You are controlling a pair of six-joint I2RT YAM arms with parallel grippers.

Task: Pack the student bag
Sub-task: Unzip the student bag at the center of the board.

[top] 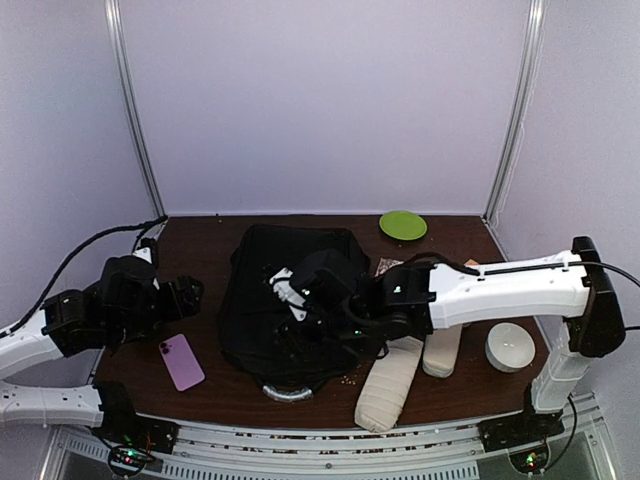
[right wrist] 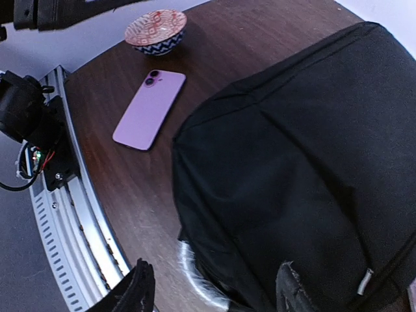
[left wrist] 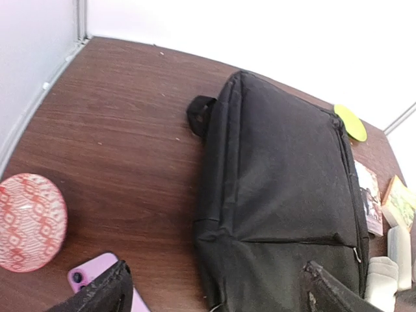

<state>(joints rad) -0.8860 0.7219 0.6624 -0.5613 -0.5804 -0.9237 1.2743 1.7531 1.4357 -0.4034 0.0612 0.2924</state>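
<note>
The student bag (top: 290, 300) lies flat in the middle of the table, a large black fabric backpack, with a silvery rim (top: 287, 392) showing at its near edge. My left gripper (top: 190, 295) hovers by the bag's left side, open and holding nothing. In the left wrist view the bag (left wrist: 286, 195) fills the right half, and its near corner lies below the open left gripper (left wrist: 214, 296). My right gripper (top: 290, 285) hangs over the bag's middle. The right wrist view shows this gripper (right wrist: 214, 292) open above the bag (right wrist: 299, 162) and its silvery rim (right wrist: 201, 279).
A purple phone (top: 182, 361) lies left of the bag, with a red patterned bowl (left wrist: 29, 221) beyond it. A green plate (top: 403, 225) sits at the back. Two beige pouches (top: 390, 383) and a white bowl (top: 511, 346) lie to the right, books (left wrist: 369, 198) beside the bag.
</note>
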